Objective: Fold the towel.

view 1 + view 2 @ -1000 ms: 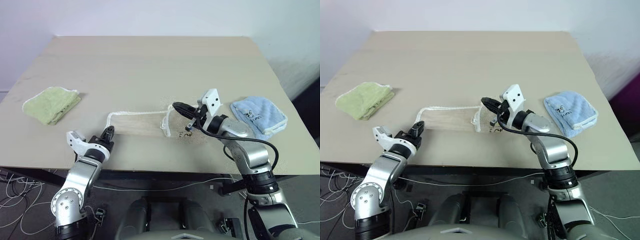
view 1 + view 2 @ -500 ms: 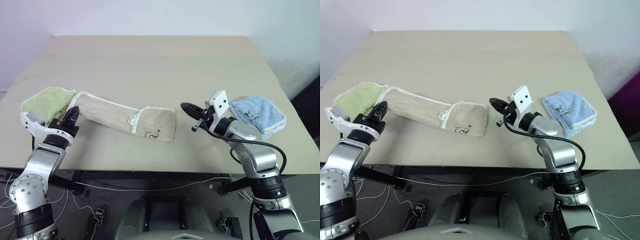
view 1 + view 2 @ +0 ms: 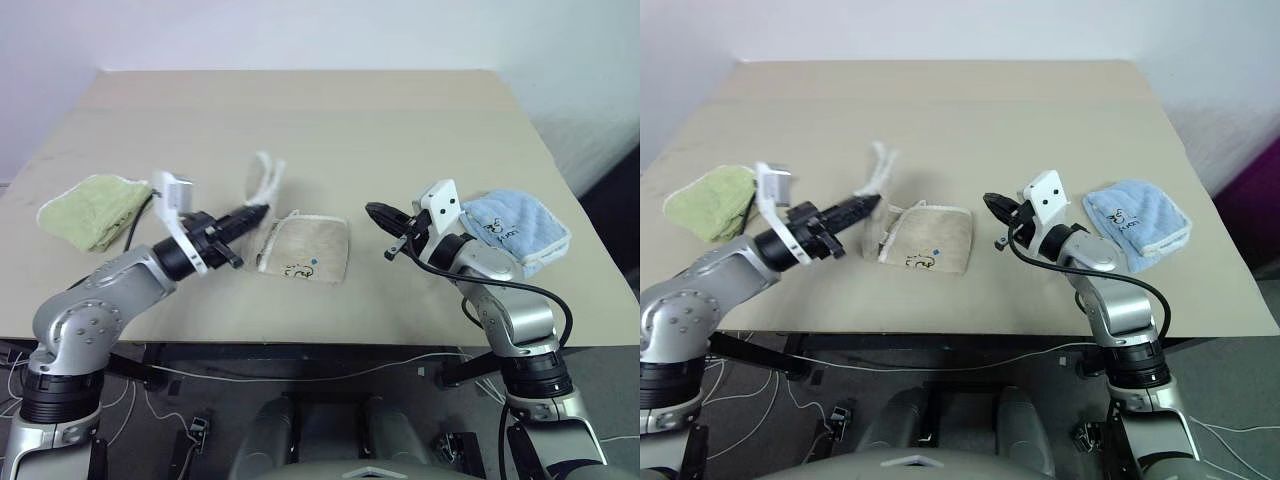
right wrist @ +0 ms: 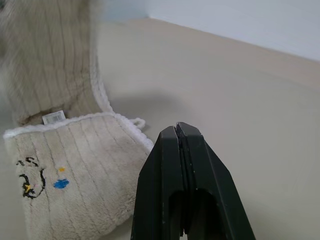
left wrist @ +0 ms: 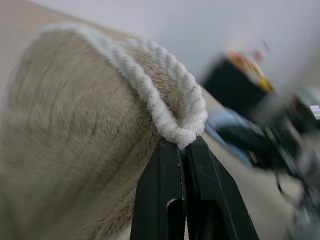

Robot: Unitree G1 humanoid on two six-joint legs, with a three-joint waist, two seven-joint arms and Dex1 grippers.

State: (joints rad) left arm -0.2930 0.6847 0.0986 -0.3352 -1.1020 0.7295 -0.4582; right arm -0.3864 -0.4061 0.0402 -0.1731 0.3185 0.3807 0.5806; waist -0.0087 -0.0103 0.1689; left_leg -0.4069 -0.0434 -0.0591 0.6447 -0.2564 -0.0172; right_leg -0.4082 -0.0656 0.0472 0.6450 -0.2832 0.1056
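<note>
The towel (image 3: 305, 252) is being held by its corded edge, clamped in the left gripper (image 5: 182, 145) and lifted at the towel's 10 o'clock, the rest lying mid-table (image 3: 300, 130). The right gripper (image 4: 176, 131) is being kept clenched on nothing at the towel's 3 o'clock.

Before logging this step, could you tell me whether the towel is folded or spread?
Partly folded: the towel lies doubled, one edge lifted by the left gripper.
</note>
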